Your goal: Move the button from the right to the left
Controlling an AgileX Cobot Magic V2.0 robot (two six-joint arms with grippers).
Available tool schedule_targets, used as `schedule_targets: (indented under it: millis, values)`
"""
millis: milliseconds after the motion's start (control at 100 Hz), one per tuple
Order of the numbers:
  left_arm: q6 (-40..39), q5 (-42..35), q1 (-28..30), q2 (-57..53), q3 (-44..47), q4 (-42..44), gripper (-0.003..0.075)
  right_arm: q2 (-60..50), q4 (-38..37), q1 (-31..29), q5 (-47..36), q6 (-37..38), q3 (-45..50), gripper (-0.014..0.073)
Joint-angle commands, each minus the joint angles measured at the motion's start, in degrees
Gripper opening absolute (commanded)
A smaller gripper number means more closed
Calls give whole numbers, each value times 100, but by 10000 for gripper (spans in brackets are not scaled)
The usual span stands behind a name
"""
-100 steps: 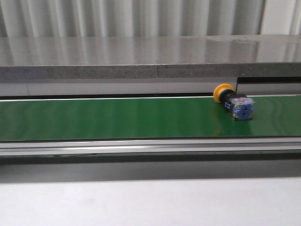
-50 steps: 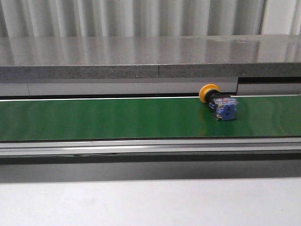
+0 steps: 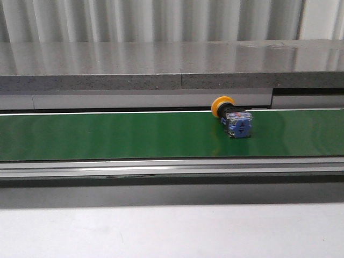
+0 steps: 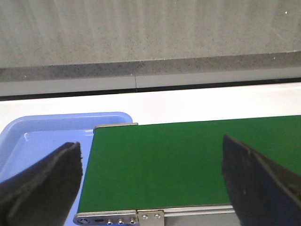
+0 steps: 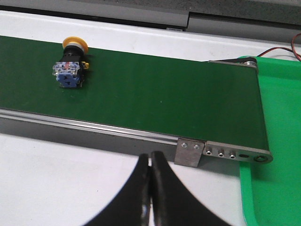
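The button [image 3: 232, 117] lies on its side on the green conveyor belt [image 3: 107, 134], near the belt's far edge and right of its middle in the front view, orange mushroom cap toward the grey ledge [image 3: 161, 64] behind the belt and clear bluish contact block toward me. My right gripper [image 5: 149, 188] hangs over the white table in front of the belt's right end, fingers pressed together with nothing between them; the button is well apart from it, further along the belt. A green tray [image 5: 277, 141] sits just past that end of the belt. My left gripper [image 4: 150, 183] waits spread wide and empty above the belt's left end, where a blue bin [image 4: 42, 136] lies just beyond the end roller. As I judge it, the step in hand is receiving the button at this left end. To do it well I should keep my left fingers wide and line them up with the belt's far edge, where the button lies, not with the belt's middle. I would close across the boxy contact block rather than the round cap, which could roll out of a pinch. My right arm should stay off the belt so nothing knocks the button askew. From there the blue bin is just beside the belt for the drop.
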Motion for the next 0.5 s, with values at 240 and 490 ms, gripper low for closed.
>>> schedule_targets:
  millis: [240, 490]
  values:
    - [-7, 863, -424, 1871, -1665, -669, 577, 30, 19, -1, -424, -58, -130, -67]
    - [-704, 1584, -1106, 3457, -2626, -681, 577, 30, 19, -1, -424, -58, -130, -67]
